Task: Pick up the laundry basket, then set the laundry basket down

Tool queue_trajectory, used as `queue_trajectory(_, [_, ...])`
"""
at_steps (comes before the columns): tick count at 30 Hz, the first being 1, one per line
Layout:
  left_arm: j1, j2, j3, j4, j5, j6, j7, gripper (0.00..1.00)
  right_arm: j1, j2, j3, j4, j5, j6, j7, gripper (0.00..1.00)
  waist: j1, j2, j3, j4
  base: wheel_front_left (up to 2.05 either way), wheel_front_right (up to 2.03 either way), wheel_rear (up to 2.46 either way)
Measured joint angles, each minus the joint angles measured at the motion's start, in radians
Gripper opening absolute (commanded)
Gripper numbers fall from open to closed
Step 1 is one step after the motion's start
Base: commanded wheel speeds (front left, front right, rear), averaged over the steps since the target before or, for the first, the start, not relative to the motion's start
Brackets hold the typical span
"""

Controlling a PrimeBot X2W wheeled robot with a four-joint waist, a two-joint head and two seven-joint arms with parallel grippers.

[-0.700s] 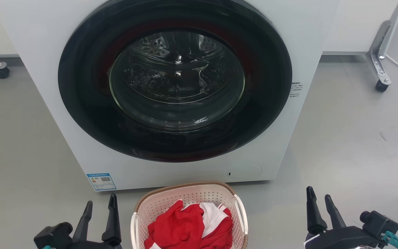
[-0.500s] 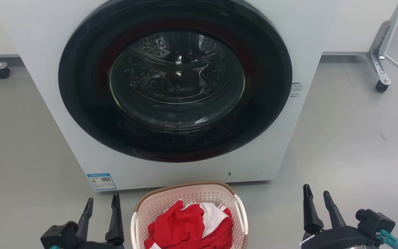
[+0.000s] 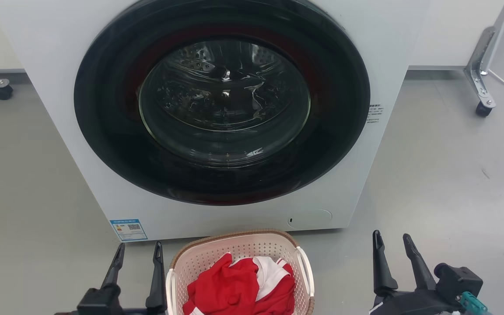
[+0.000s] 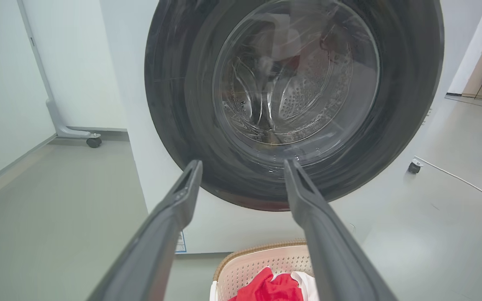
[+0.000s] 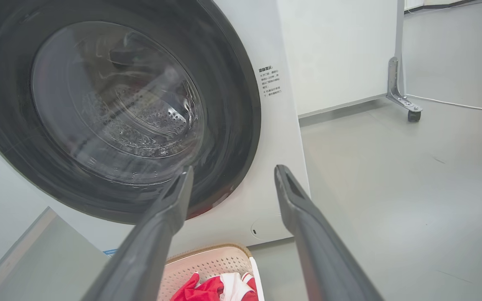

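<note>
The laundry basket [image 3: 234, 233], a rounded pale pink-cream perforated tub with a brown woven-look rim and white side handles, is being borne upright by the grey floor [image 3: 431, 175], just in front of the washing machine [image 3: 217, 218]. Crumpled red and white clothes [image 3: 230, 288] are being held in it.

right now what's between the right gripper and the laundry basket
Nothing but bare grey floor lies between the right gripper and the laundry basket, as the head view shows.
</note>
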Motion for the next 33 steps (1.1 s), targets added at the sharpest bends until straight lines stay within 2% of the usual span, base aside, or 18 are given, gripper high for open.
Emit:
queue_trajectory(12, [0.004, 0.004, -0.030, -0.031, 0.184, 0.027, -0.043, 1.00, -0.001, -0.002, 0.039, -0.017, -0.160, -0.027, -0.044, 1.00, 0.0000, 0.0000, 0.001, 0.001, 0.00, 0.00, 0.00])
queue_trajectory(33, [0.019, 0.002, -0.027, -0.032, 0.184, 0.027, -0.043, 1.00, -0.001, -0.002, 0.043, -0.020, -0.161, -0.027, -0.044, 1.00, 0.0000, 0.0000, -0.001, 0.003, 0.00, 0.00, 0.00])
